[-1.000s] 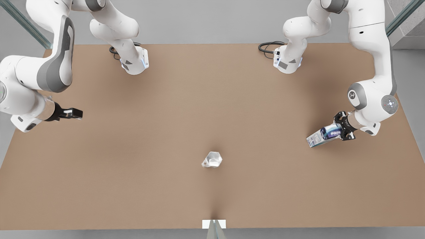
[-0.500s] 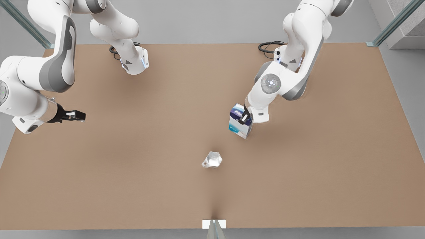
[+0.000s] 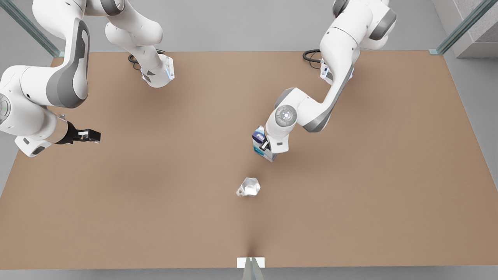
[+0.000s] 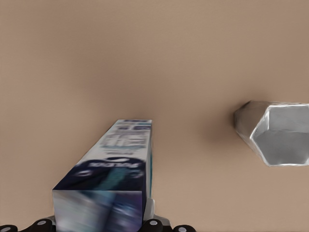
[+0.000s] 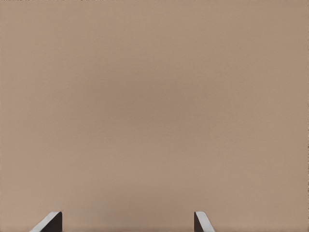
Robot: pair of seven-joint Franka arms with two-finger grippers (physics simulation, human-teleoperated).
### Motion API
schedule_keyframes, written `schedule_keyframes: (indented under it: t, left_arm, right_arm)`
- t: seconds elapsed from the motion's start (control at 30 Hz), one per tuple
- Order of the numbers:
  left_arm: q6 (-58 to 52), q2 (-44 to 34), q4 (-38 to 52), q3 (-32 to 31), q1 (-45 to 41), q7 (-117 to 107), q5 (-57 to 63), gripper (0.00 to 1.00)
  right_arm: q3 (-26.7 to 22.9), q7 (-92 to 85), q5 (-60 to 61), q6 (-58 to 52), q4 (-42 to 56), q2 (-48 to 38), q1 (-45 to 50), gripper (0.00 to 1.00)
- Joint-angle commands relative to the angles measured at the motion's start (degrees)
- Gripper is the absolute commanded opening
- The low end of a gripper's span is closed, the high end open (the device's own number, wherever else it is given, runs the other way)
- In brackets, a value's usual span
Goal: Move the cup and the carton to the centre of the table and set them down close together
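The carton [image 3: 261, 144], pinched in the left gripper [image 3: 266, 147], hangs near the table's [image 3: 155, 194] centre, close to the faceted cup [image 3: 248, 187], which stands on the brown tabletop with its interior unclear. The right gripper [image 3: 86, 135], fingers [image 5: 50, 223] spread, waits at the front view's left, over bare table beside a grey floor.

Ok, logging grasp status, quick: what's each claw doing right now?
Left claw: shut on the carton, near the cup.
Right claw: open, holding nothing, waiting at the front view's left.
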Motion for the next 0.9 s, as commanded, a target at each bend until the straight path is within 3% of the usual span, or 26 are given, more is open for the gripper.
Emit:
schedule_keyframes:
  t: [0.0,0.03,0.1,0.5,0.6,0.7,0.8,0.87]
  left_arm:
    - [0.0,0.0,0.0,0.0,0.0,0.0,0.0,0.67]
    - [0.0,0.1,0.0,0.0,0.0,0.0,-0.1,0.69]
    - [0.0,0.1,0.0,0.0,0.0,0.2,0.0,0.99]
    - [-1.3,-1.4,0.2,0.1,0.3,-0.1,-0.3,1.00]
    - [-9.9,-3.9,2.5,1.1,0.4,0.1,-0.3,1.00]
    - [-36.9,-6.2,16.3,3.5,0.5,0.6,-7.2,1.00]
    - [-39.1,-12.7,16.3,6.3,15.9,71.6,9.6,1.00]
    - [-30.4,-12.8,14.4,7.2,23.0,83.1,9.3,1.00]
  right_arm:
    - [0.0,0.0,-0.1,0.0,0.0,0.0,0.1,1.00]
    - [0.0,0.0,-0.1,0.0,0.0,0.0,0.0,1.00]
    - [0.0,0.0,-0.1,0.0,0.0,0.0,0.1,1.00]
    - [0.0,0.0,0.1,0.1,0.1,0.0,0.0,1.00]
    - [0.0,0.0,0.0,0.1,0.1,0.0,0.0,1.00]
    - [0.0,0.0,0.0,0.1,0.0,0.0,0.0,1.00]
    - [0.0,0.0,0.1,0.1,0.1,0.0,0.0,1.00]
    - [0.0,0.0,0.1,0.1,0.1,0.0,0.0,1.00]
